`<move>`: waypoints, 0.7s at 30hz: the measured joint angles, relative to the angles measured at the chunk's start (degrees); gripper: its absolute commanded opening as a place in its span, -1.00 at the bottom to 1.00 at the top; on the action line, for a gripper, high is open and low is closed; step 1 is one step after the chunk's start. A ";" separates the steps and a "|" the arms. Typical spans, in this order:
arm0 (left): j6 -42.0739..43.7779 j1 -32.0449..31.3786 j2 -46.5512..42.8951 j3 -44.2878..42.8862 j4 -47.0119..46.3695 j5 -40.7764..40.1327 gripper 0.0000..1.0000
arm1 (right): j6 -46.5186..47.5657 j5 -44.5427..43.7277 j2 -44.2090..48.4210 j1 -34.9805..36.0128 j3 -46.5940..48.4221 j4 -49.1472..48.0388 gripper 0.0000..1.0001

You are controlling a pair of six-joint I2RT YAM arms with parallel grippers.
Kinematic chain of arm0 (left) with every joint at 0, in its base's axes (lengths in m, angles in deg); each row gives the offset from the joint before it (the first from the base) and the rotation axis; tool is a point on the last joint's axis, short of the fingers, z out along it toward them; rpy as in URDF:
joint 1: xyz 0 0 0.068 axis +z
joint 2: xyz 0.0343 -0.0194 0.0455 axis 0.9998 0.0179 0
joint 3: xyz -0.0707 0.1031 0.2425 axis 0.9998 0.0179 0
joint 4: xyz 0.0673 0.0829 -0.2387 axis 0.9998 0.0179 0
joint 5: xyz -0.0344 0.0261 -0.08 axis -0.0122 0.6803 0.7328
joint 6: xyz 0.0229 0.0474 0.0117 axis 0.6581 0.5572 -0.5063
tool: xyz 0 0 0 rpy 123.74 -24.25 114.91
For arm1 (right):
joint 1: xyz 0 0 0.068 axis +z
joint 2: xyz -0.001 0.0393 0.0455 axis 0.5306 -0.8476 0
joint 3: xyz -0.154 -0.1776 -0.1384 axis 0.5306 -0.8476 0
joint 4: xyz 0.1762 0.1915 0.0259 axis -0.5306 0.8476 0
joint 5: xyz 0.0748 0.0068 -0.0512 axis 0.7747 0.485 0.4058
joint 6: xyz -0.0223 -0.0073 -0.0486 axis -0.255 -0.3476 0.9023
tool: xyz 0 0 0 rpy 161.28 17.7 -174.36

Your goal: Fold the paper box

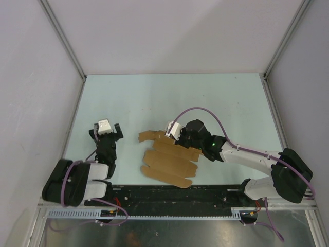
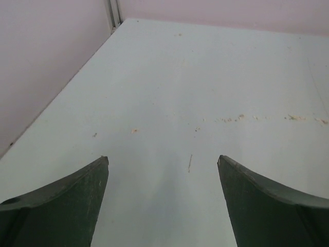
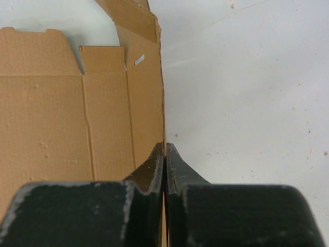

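Two arms work over a pale table (image 1: 205, 98), and only the right one touches the paper box (image 1: 167, 162). The box is a flat brown die-cut sheet, lying near the front edge between the arms, closer to the right one. Its rounded tab flaps point to the left.

In the right wrist view a small pale mark (image 3: 140, 60) shows on one panel. It is too small to tell whether it is a slit or a label.

The right gripper (image 3: 164, 149) has its fingers pressed together on a thin upright edge of the cardboard, with one side panel raised beside the flat panels. From above, the wrist camera and arm hide the pinch and cover part of the sheet's far right corner.

The left gripper (image 1: 106, 130) is well apart from the sheet on the left. Its fingers (image 2: 72, 206) are spread wide over bare table with nothing between them. A few tan specks (image 2: 239, 117) lie ahead of it.

A purple cable (image 1: 205, 110) arcs over the right arm, where a green light (image 1: 213, 143) glows. Grey walls (image 1: 31, 77) close in the table on three sides.
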 measured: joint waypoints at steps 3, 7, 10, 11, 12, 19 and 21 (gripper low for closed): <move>0.72 1.81 7.02 0.00 -5.22 2.62 0.93 | -0.07 0.15 -0.02 0.00 0.00 -0.02 -1.00; 1.22 1.97 8.37 -0.02 -7.13 4.98 0.99 | -0.33 0.31 -0.15 0.00 0.00 -0.02 -1.00; 1.44 1.99 8.37 -0.04 -8.85 5.51 0.99 | -0.50 0.33 -0.46 0.02 0.00 -0.07 -1.00; 1.44 1.99 8.28 -0.04 -9.05 5.40 0.99 | -0.59 0.39 -0.52 0.02 0.00 -0.11 -1.00; 1.44 1.97 8.13 -0.04 -9.09 5.27 0.99 | -0.66 0.48 -0.57 0.02 0.00 -0.15 -1.00; 4.33 -2.97 -0.13 -0.04 -8.17 0.04 0.99 | -0.85 0.79 -0.92 0.09 0.00 -0.37 -1.00; 5.31 -6.10 -6.27 -0.31 -6.78 -3.74 0.99 | -0.79 0.76 -1.05 0.20 0.00 -0.42 -1.00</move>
